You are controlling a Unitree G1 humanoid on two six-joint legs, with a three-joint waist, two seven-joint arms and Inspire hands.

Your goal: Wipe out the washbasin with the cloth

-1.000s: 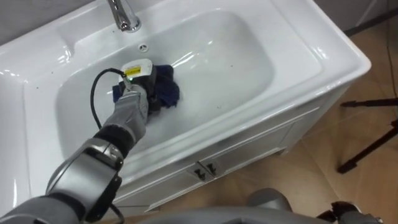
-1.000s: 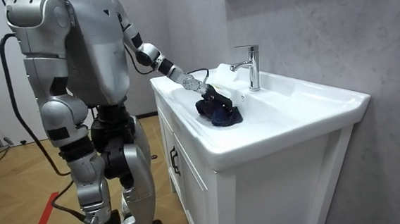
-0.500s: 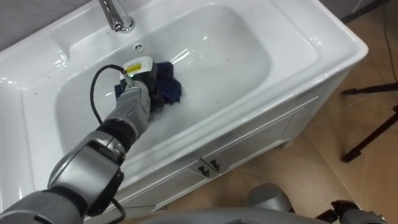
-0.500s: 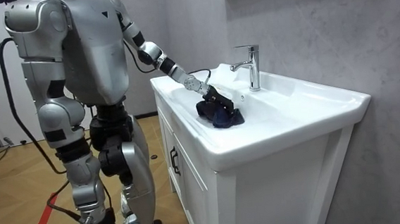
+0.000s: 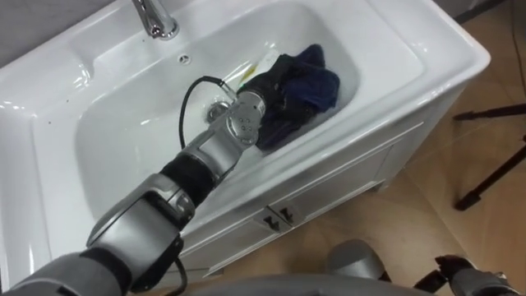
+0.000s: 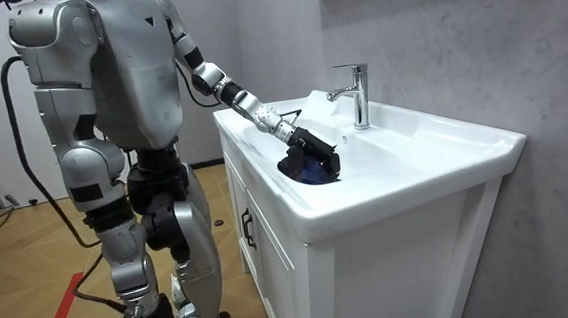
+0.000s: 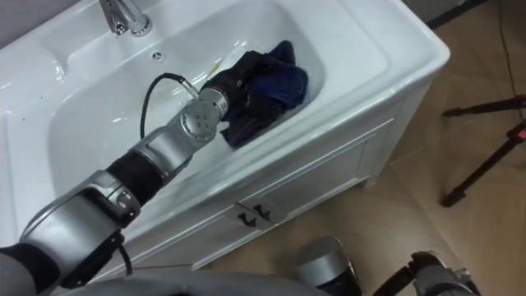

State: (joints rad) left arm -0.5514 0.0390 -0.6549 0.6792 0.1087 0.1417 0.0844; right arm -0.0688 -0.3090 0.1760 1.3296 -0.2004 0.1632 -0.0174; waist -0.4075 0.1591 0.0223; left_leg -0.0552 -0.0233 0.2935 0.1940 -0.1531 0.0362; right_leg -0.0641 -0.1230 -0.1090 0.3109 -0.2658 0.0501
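A dark blue cloth (image 5: 317, 79) lies bunched against the right wall of the white basin (image 5: 427, 51). My left hand (image 5: 268, 90) reaches into the bowl from the lower left and rests on the cloth's left part, its dark fingers curled into the folds. In the room view the same hand (image 6: 315, 149) presses the cloth (image 6: 305, 172) down near the basin's right wall. I stand at the cabinet's side, left arm stretched out over the sink.
A chrome tap (image 5: 153, 18) stands at the back rim, with a small overflow hole (image 5: 184, 58) below it. The white cabinet has two small handles (image 5: 275, 218) under the basin. Black tripod legs (image 5: 493, 164) spread on the wooden floor at the right.
My left hand has swept the cloth from the middle-left of the bowl across to its right side. The arm is now stretched further out.
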